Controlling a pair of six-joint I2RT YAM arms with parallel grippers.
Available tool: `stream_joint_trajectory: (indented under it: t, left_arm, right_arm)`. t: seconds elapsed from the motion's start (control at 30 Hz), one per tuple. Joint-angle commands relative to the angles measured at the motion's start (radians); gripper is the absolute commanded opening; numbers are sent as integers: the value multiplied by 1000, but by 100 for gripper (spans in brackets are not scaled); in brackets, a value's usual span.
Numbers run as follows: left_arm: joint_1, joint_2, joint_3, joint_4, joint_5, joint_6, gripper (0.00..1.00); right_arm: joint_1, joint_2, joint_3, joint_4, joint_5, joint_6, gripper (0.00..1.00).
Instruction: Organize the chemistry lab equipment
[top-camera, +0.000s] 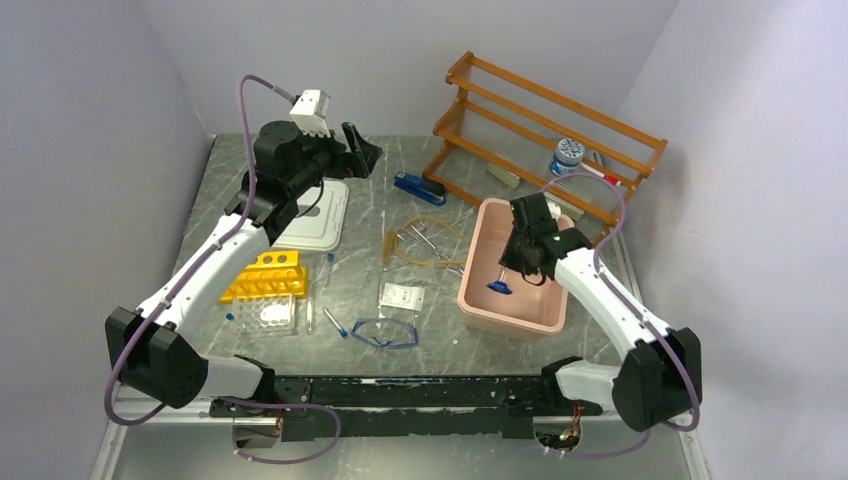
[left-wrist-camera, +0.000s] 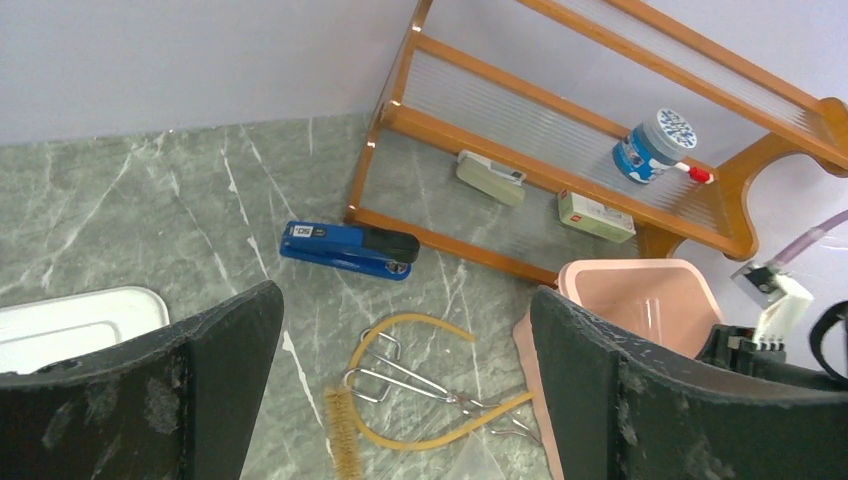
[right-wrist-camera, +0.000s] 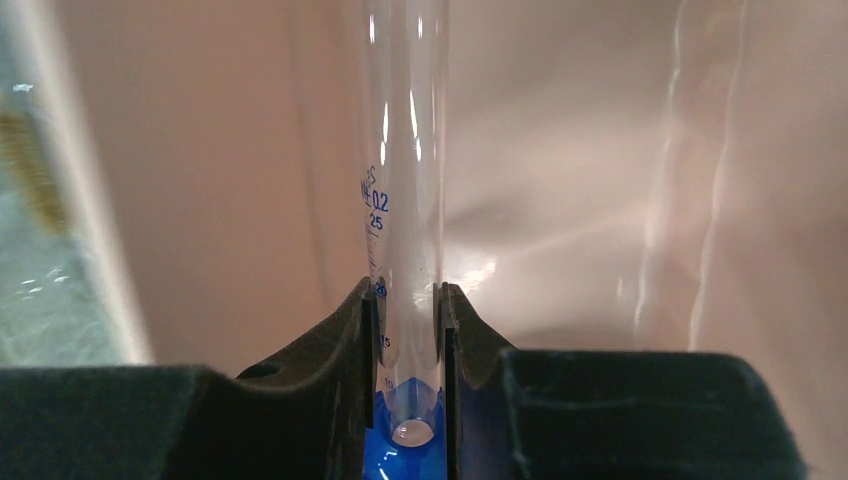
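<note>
The right end effector (right-wrist-camera: 408, 330) pinches a clear graduated cylinder (right-wrist-camera: 405, 150), blue base out past the fingertips in the pink bin (right-wrist-camera: 600, 200), long axis running up from it into the grip. Far across the desk (left-wrist-camera: 150, 200), the left end effector (left-wrist-camera: 405, 330) gapes empty.

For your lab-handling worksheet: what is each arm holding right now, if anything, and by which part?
The right gripper clamps a clear graduated cylinder by its clear tube, just above the blue base. The left gripper holds nothing.
</note>
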Motion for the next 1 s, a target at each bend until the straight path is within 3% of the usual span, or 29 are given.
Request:
stream_joint_trajectory:
  t: [0.0,0.17,0.43,0.73,0.97]
  left_arm:
    - [27,-6,-36,88,-3,-27,97]
    - [36,14,-21,49,0,-48,93]
    - [36,-7,-89,132,-64,-107,90]
    - [36,-8,-73,-17,-235,-175,96]
    - [38,9,-53,-98,-195,-138,94]
  right_arm:
    - [-87,76,-32,88,-169,-132,4]
    - [-88,168,-67,182,-216,-165,6]
    - [-87,287,-113,298,-251,-144,12]
    - [-88,268,-85,264,-233,-141,47]
    - [-88,136,-2,155,-163,-132,50]
